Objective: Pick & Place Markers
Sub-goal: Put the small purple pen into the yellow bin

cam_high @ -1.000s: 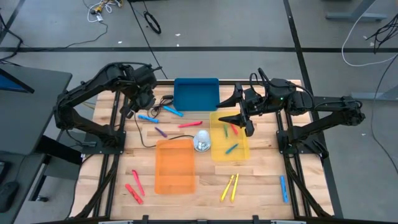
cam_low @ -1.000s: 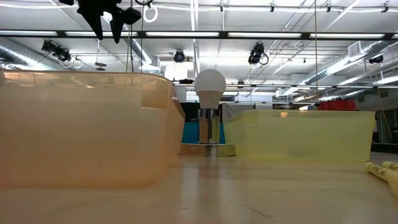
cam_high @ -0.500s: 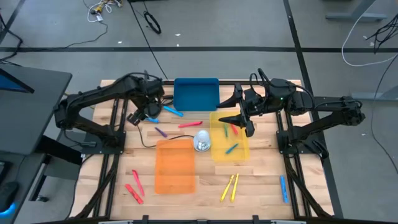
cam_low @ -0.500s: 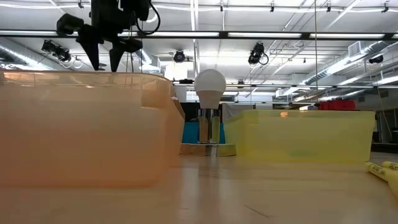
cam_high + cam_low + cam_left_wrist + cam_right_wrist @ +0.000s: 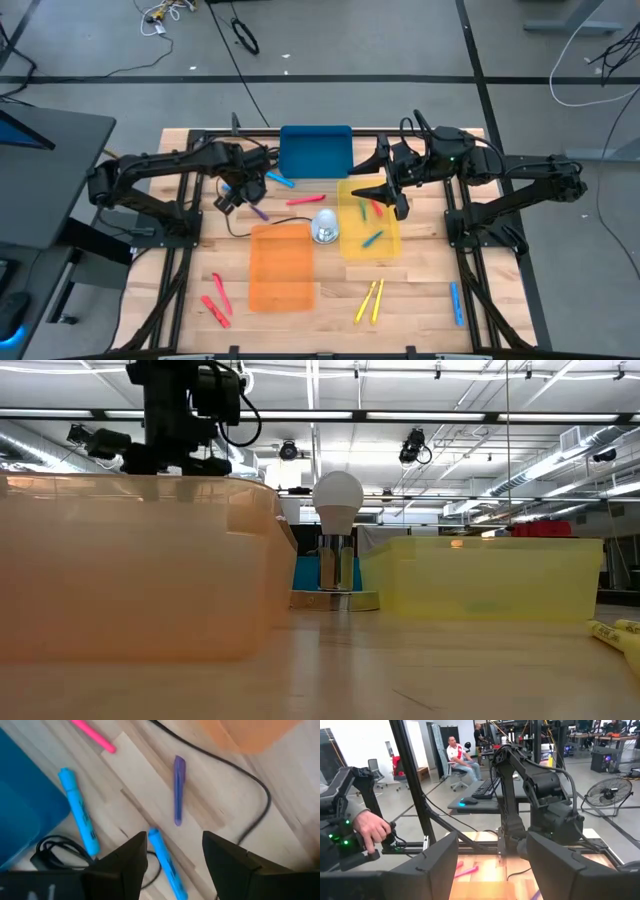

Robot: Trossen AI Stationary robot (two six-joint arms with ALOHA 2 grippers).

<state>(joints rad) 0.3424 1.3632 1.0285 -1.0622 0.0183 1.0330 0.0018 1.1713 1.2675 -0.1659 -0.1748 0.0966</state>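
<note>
Fingers of the left gripper [image 5: 172, 857] stand apart in the left wrist view, still above the table, a light blue marker [image 5: 167, 864] on the bare wood in view between them, nothing held; a second blue marker [image 5: 78, 810] lies beside the blue tray [image 5: 20, 790], a purple marker [image 5: 179, 789] just ahead, a pink marker [image 5: 92, 735] farther on, a black cable [image 5: 235, 775] curving past. High view: left gripper [image 5: 231, 193] low over the table between blue tray [image 5: 315, 150] and orange tray [image 5: 281, 265]; right gripper [image 5: 392, 190] parked over the yellow tray [image 5: 352, 246], fingers spread, empty; more markers loose near the front edge. Low view: left arm's wrist dips behind the orange tray [image 5: 130, 570]; a bulb-shaped object [image 5: 337, 540] stands mid-table. Right wrist view: left arm ahead, a person seated beyond. Judged step: reach for the purple marker; next, descend, centre on the barrel, close.
</note>
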